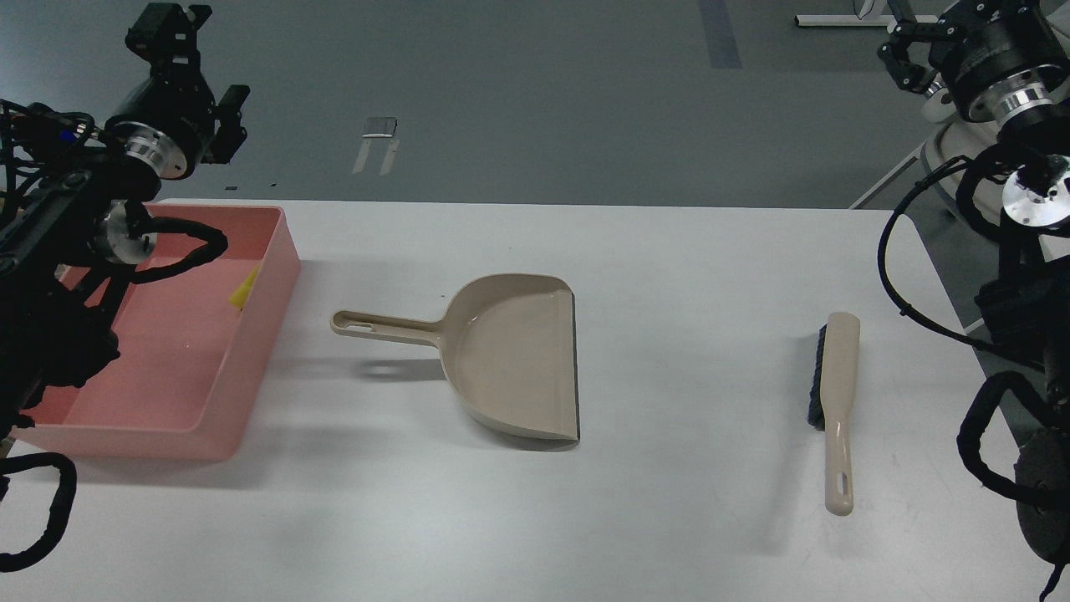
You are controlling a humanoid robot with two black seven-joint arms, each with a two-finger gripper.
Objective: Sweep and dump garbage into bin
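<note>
tabletop [635, 251]: white, carries all.
bin [251, 376]: pink, 9 o'clock; yellow garbage [244, 289] bit inside by its right wall.
dustpan [510, 355]: centre, empty.
brush [838, 401]: 3 o'clock.
left claw [167, 21], right claw [907, 58]: raised, holding nothing; gap can't tell.
step: prob. done; next, just confirm no scraps left.

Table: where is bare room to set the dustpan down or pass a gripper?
Free: the wide strip between dustpan and brush, the near edge of the table, and the far strip behind both. Tighter: between the pink bin and the dustpan's handle.
</note>
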